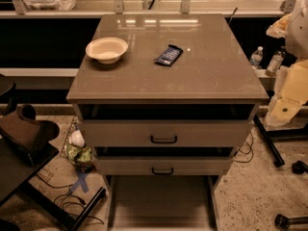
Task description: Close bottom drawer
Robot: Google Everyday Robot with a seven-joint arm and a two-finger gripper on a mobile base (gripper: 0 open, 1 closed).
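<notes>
1. Left edge: a dark, rounded padded object [26, 131] rests on a black frame. Beside it, on the speckled floor, lie a crumpled plastic-wrapped bundle [78, 148] and a blue tape cross [82, 181].
2. Upper left of centre: a shallow, round, cream bowl [107, 48] stands on the smooth, glossy grey-beige cabinet top [207, 76].
3. Upper centre: a flat, dark blue, rectangular snack packet [168, 55] lies at an angle on the same top, well apart from the bowl.
4. Centre: the top drawer [120, 134] and the shorter-fronted middle drawer [120, 166] each carry a small black handle.
5. Lower centre: the bottom drawer [161, 201], wide and shallow with a matt, bare floor, stands pulled far out toward the lower edge.
6. Upper right: two small clear bottles [256, 57] stand on a ledge.
7. Right edge: the cream, blocky gripper [283, 113] hangs beside the cabinet; whether it is apart or together cannot be told. The bottom drawer lies below and well to its left, not touching.
</notes>
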